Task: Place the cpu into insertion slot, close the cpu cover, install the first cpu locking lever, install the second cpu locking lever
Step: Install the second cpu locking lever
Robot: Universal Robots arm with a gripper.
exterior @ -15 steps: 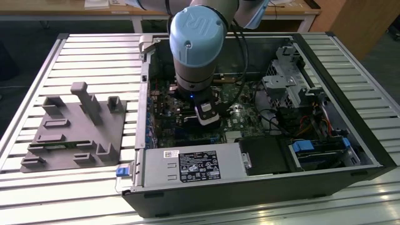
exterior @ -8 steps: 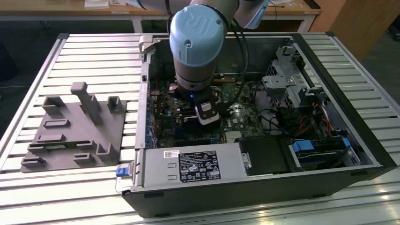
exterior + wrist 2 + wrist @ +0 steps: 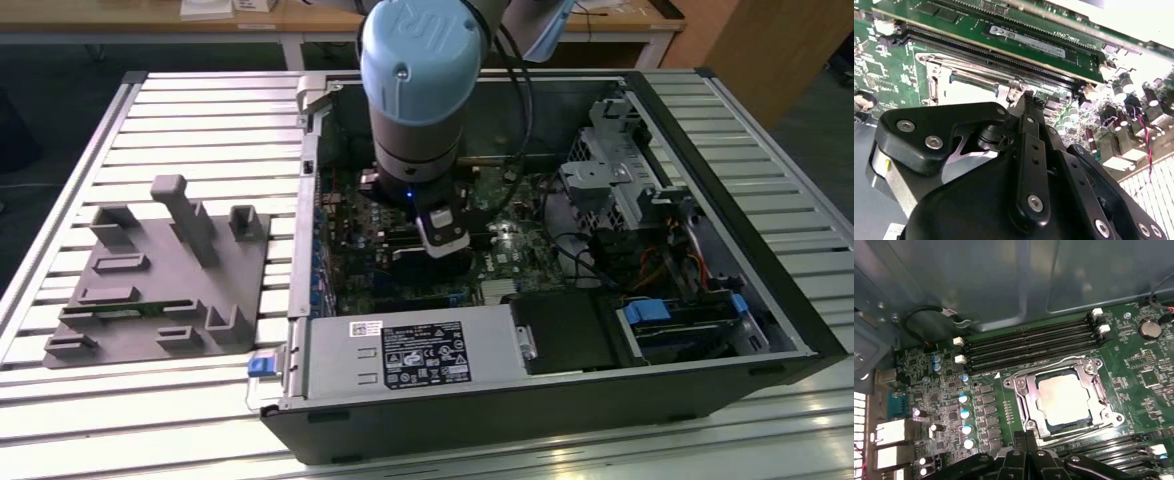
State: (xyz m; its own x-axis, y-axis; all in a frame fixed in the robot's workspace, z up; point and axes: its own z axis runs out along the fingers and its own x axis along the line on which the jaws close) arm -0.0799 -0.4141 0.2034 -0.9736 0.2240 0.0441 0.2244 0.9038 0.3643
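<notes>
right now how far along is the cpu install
In the first wrist view, the cpu sits in the insertion slot with the cpu cover closed flat around it. The pincer is shut, empty, at the socket's edge. Whether either locking lever is latched cannot be told.

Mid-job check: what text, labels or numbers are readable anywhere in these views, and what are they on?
Black printed label on the grey metal box: too small to read.
White sticker beside it: blurred.
Pale strip label on the green memory module: unreadable.
White print on the green circuit board: too small.
</notes>
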